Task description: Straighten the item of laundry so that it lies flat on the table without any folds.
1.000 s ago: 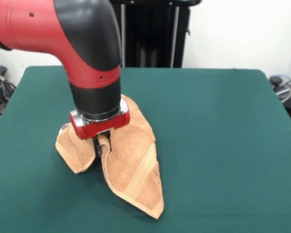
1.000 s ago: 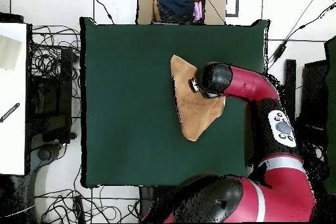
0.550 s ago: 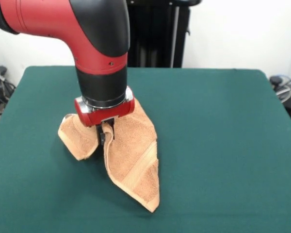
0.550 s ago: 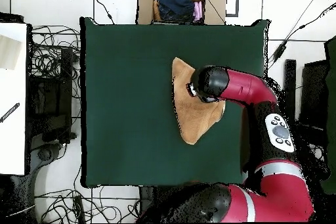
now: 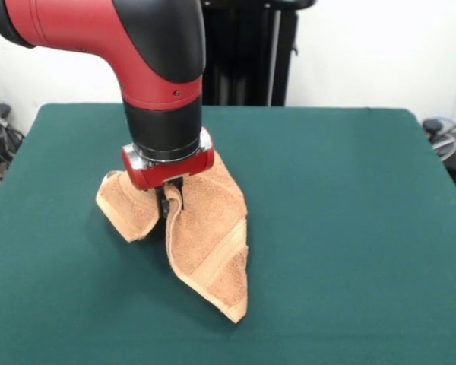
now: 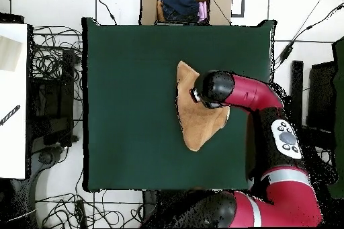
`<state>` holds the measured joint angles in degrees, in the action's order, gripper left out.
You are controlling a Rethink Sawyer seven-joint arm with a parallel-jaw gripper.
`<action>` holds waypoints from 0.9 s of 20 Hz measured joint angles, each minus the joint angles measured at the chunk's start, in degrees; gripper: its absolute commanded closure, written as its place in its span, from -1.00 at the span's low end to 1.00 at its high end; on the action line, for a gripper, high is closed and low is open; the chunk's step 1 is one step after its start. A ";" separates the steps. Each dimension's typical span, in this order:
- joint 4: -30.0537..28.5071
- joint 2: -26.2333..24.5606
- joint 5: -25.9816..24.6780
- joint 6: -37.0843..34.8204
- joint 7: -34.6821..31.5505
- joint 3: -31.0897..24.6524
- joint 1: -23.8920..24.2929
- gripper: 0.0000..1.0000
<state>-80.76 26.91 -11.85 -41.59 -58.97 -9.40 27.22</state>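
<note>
Red and black arm over green worktop (image 5: 349, 228), end effector (image 5: 169, 204) pinched shut on a raised fold of the peach towel (image 5: 209, 243), towel crumpled left of centre, banded corner trailing toward near edge, other flap drooping left

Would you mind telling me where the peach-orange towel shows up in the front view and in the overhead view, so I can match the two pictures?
Front view: the towel lies left of centre on the table, bunched up under the gripper.
Overhead view: the towel sits right of centre, partly hidden by the arm.
Shared landmark: the red arm's black wrist, directly above the towel in both.
</note>
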 measured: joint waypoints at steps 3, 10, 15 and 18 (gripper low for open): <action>-0.52 0.01 0.01 0.36 0.00 0.04 0.00 1.00; -1.83 0.03 0.12 1.82 0.00 0.45 -0.01 1.00; -3.38 0.33 0.35 3.59 0.00 1.77 -0.29 1.00; -4.27 0.66 0.54 4.56 0.00 2.50 -0.73 1.00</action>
<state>-85.04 27.57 -11.30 -37.02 -58.97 -6.91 26.49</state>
